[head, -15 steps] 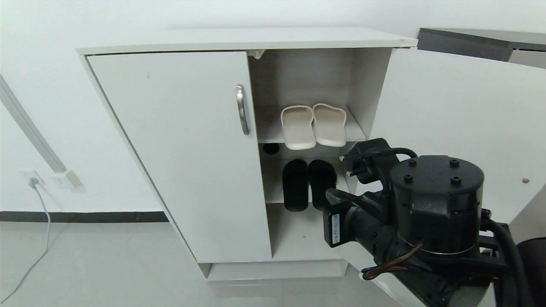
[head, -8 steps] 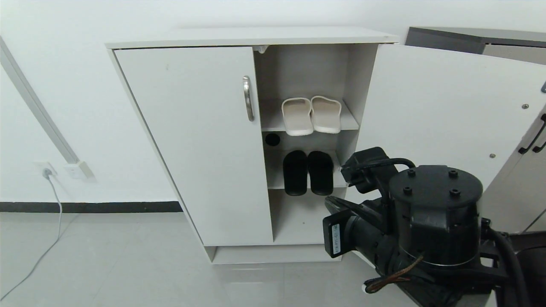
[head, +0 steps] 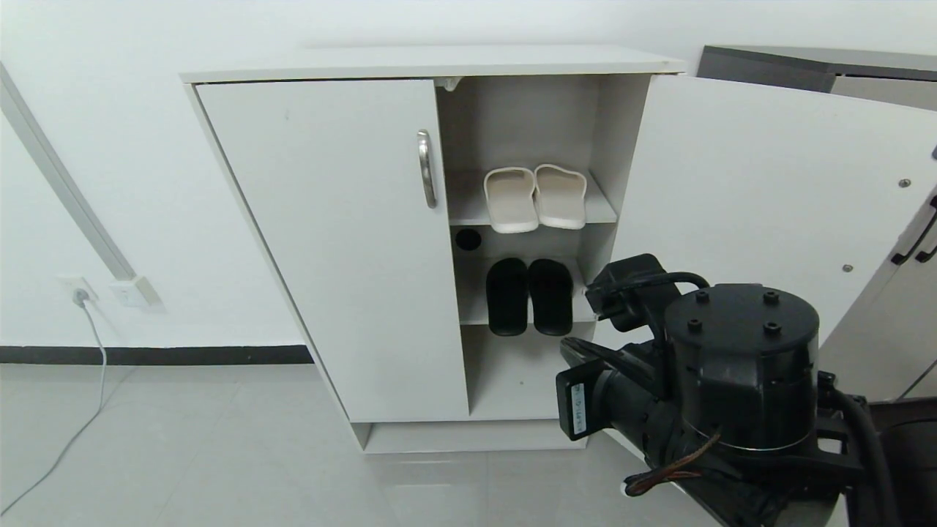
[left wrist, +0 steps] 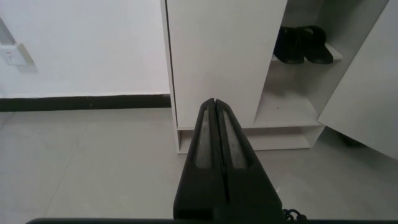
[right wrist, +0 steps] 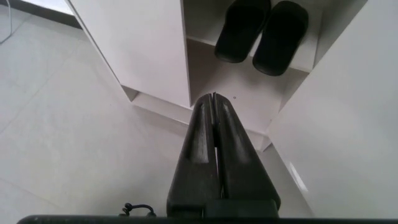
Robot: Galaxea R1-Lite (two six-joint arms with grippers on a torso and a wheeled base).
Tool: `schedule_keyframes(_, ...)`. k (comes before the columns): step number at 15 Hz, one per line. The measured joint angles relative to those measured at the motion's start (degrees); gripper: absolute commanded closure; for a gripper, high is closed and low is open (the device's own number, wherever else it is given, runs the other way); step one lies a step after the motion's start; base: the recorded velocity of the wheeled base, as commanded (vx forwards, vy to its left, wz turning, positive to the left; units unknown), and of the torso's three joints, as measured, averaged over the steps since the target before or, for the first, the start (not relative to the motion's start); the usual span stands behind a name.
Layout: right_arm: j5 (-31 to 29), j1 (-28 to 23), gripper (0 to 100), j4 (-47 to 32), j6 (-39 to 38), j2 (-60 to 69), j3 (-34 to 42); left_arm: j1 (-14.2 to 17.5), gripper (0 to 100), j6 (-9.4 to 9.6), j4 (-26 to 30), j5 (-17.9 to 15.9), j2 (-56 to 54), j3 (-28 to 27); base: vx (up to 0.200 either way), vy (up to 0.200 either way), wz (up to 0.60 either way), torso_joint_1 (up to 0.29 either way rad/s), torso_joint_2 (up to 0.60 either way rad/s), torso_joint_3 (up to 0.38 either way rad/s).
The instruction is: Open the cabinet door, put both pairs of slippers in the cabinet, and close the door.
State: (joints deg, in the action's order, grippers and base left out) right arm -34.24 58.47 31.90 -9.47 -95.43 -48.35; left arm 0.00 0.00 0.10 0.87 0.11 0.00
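In your head view, the cabinet (head: 439, 62) stands with its left door (head: 329, 241) shut and its right door (head: 754, 197) swung wide open. The white slippers (head: 536, 197) sit side by side on the upper shelf, and the black slippers (head: 530, 295) sit on the shelf below. The right arm (head: 732, 380) fills the lower right, in front of the open door.

In your left wrist view, the left claw (left wrist: 214, 109) has its fingers pressed together above the floor (left wrist: 93, 162), pointing at the cabinet's base.

In your right wrist view, the right claw (right wrist: 214, 99) is likewise pinched together and holds nothing, low before the open compartment under the black pair.
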Motion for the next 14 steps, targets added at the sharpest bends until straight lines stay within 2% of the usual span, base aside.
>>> schedule_keyframes(5, -0.02, -0.06, 100, -0.1, 0.2, -0.05, 0.34, 0.0, 100, 0.0, 0.04, 0.0, 0.0, 0.0, 0.0, 0.0, 0.0, 0.001, -0.02, -0.021)
schedule_keyframes(8, 0.0, 0.07, 100, 0.01, 0.23, -0.02, 0.41, -0.02, 100, 0.0, 0.04, 0.0, 0.0, 0.0, 0.0, 0.0, 0.0, 0.01, -0.18, -0.315)
schedule_keyframes(14, -0.05, -0.12, 100, -0.11, 0.23, -0.07, 0.48, 0.0, 100, 0.0, 0.0, -0.02, 0.0, 0.0, 0.0, 0.0, 0.0, 0.066, -0.5, -0.36)
